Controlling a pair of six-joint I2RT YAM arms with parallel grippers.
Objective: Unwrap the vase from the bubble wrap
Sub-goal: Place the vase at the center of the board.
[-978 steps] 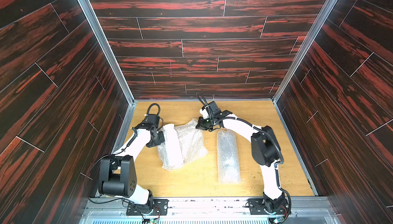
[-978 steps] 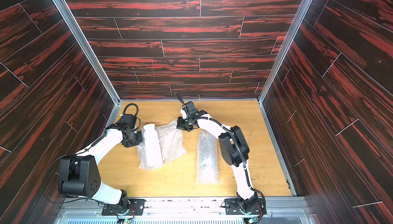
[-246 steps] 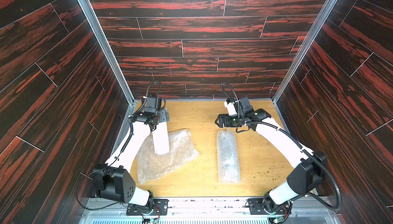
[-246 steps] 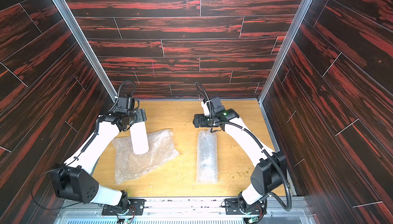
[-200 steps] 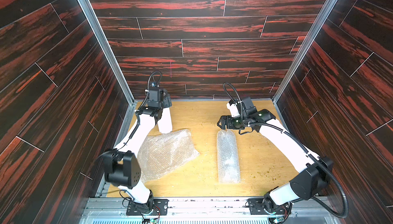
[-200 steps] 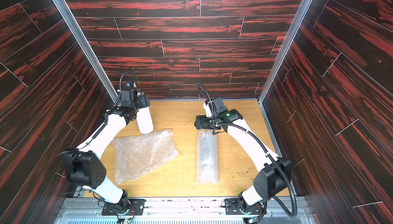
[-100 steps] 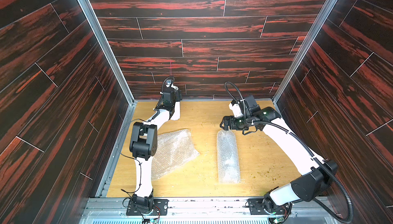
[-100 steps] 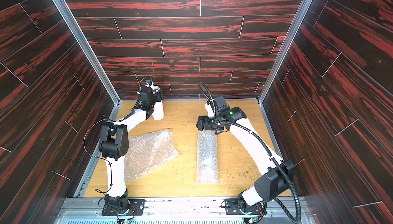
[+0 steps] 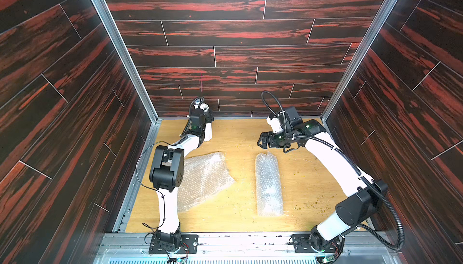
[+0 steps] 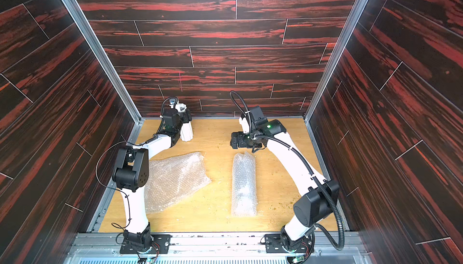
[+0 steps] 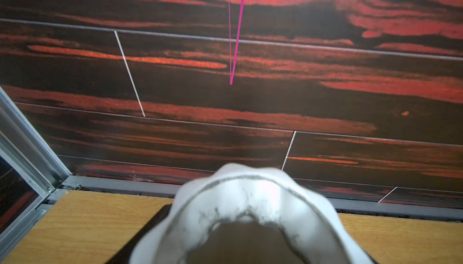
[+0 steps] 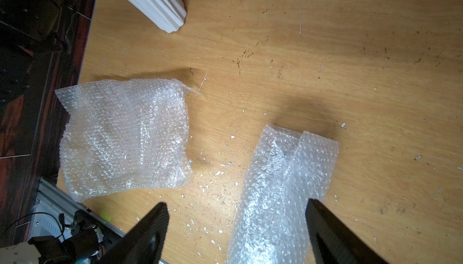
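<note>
I look down on one pale wooden tabletop (image 9: 300,175), scuffed and speckled with crumbs. It is boxed in on three sides by dark red-streaked plank walls (image 9: 225,32) with two aluminium corner posts (image 9: 117,47).

One white fluted vase (image 10: 186,132) is upright at the far left, clear of any wrap. My left gripper (image 10: 185,119) is clasped around its upper body.

I count two pieces of wrap. A flat translucent bubble wrap sheet (image 9: 203,180) lies near left. A rolled translucent bubble wrap tube (image 9: 268,182) lies right of centre, apart from it; I cannot tell what it holds.

My right gripper (image 12: 235,202) hovers over the tube's far end, jaws wide and empty.
</note>
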